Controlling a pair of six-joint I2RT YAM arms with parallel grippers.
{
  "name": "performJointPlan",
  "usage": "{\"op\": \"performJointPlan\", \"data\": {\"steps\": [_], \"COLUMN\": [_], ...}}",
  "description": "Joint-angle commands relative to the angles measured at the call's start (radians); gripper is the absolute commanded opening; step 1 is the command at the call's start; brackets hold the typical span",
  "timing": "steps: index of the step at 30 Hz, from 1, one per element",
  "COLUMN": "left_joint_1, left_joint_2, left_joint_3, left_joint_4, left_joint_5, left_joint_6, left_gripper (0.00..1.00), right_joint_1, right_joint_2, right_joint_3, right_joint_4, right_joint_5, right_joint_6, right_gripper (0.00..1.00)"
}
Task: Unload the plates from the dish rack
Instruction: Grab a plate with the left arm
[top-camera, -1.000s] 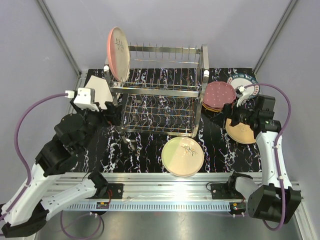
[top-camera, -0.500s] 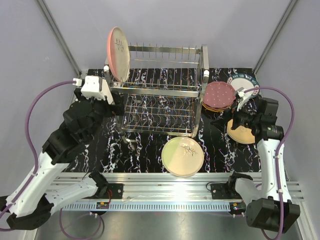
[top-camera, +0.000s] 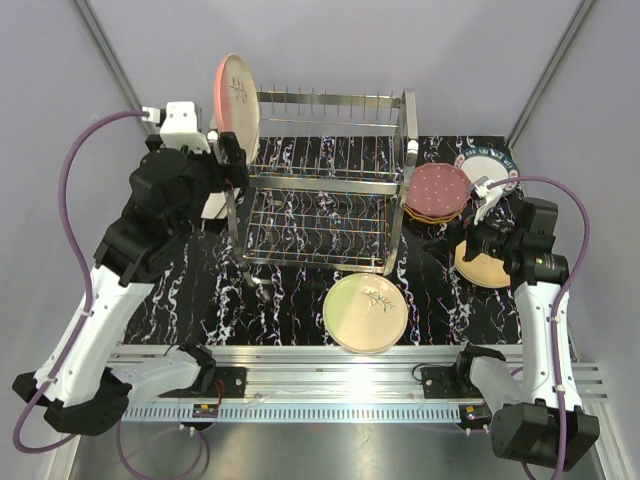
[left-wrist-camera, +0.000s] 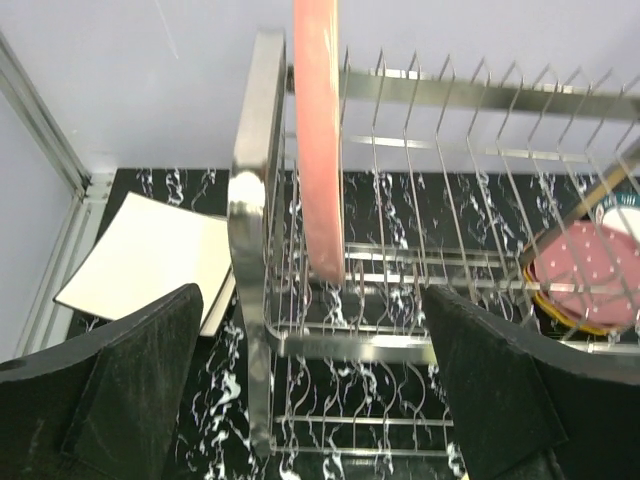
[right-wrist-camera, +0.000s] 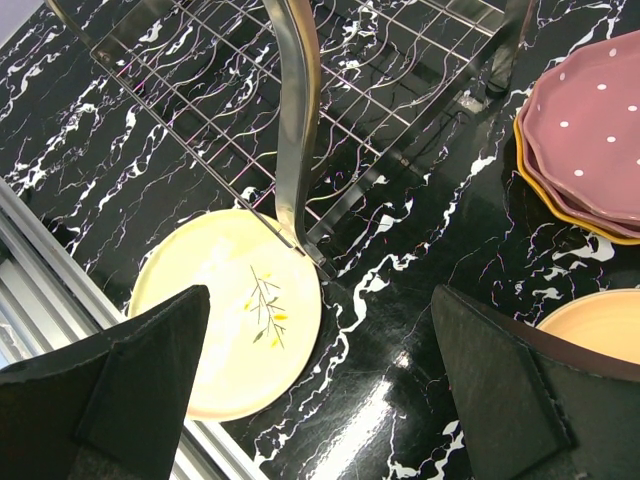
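The silver wire dish rack (top-camera: 325, 190) stands mid-table. One pink plate (top-camera: 238, 105) stands upright in its top left slot. In the left wrist view the pink plate (left-wrist-camera: 318, 130) is edge-on, just ahead of and between my open fingers. My left gripper (top-camera: 232, 165) is open and empty at the rack's left end (left-wrist-camera: 255, 200), in front of the plate. My right gripper (top-camera: 447, 240) is open and empty over the table, right of the rack. A cream plate (top-camera: 365, 312) lies in front of the rack and also shows in the right wrist view (right-wrist-camera: 230, 310).
A maroon dotted plate (top-camera: 440, 190) tops a small stack over an orange plate (right-wrist-camera: 540, 185). A teal-rimmed plate (top-camera: 492, 163) lies behind it and a tan plate (top-camera: 480, 268) in front. A squarish white plate (left-wrist-camera: 150, 255) lies left of the rack.
My left arm has risen and swung back to the rack's left end, level with the pink plate. My right arm has pulled back slightly from the tan plate.
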Motion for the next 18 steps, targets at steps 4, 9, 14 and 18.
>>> {"op": "performJointPlan", "data": {"steps": [4, 9, 14, 18], "left_joint_1": [0.056, 0.116, 0.191, 0.207], "left_joint_2": [0.087, 0.167, 0.248, 0.288], "left_joint_3": [0.132, 0.226, 0.298, 0.328], "left_joint_4": [-0.002, -0.011, -0.034, -0.045], "left_joint_5": [0.065, 0.106, 0.198, 0.237], "left_joint_6": [-0.016, -0.022, -0.031, -0.025], "left_gripper": [0.89, 0.81, 0.65, 0.61], "right_joint_1": [-0.002, -0.002, -0.002, -0.002], "right_joint_2": [-0.017, -0.014, -0.011, -0.012], "right_joint_3": [-0.007, -0.013, -0.013, -0.015], "right_joint_4": [0.004, 0.002, 0.002, 0.002], "right_joint_5": [-0.006, -0.017, -0.014, -0.011], "right_joint_6": [-0.022, -0.024, -0.025, -0.027], "right_gripper": [1.0, 1.0, 1.0, 1.0]}}
